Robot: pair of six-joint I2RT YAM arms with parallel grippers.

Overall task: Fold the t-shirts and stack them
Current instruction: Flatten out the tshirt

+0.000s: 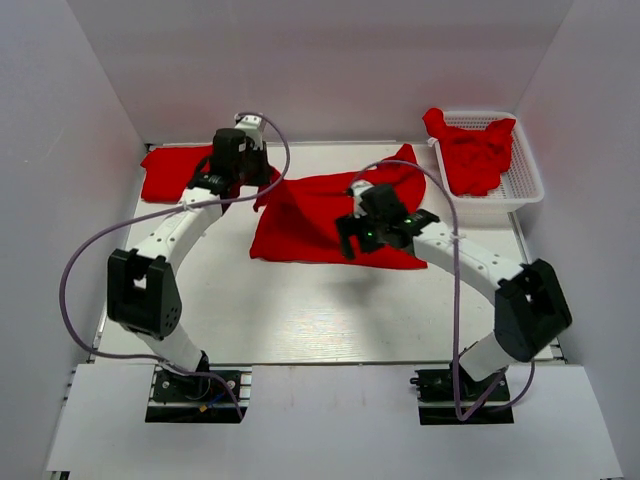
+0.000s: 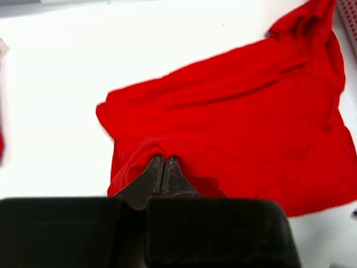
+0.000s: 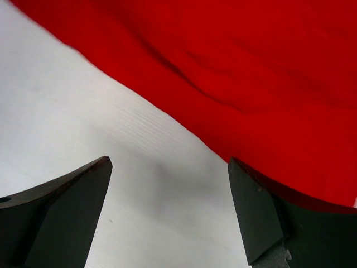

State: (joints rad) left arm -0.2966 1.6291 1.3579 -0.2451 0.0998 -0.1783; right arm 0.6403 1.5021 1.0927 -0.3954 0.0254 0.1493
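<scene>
White arms (image 1: 190, 228), black joints (image 1: 145, 292), looping purple cables (image 1: 63, 285).

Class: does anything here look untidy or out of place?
A red t-shirt spills over the far left corner of the white mesh basket. The middle t-shirt lies crumpled, one edge pinched in the left gripper.

The left arm (image 1: 170, 240) reaches far forward, elbow bent, its left claw (image 2: 163, 166) pinched tight on a fold of the t-shirt (image 2: 240, 123). The right arm (image 1: 480, 265) bends inward, and its right claw (image 3: 167, 164) is spread wide and holds nothing.
</scene>
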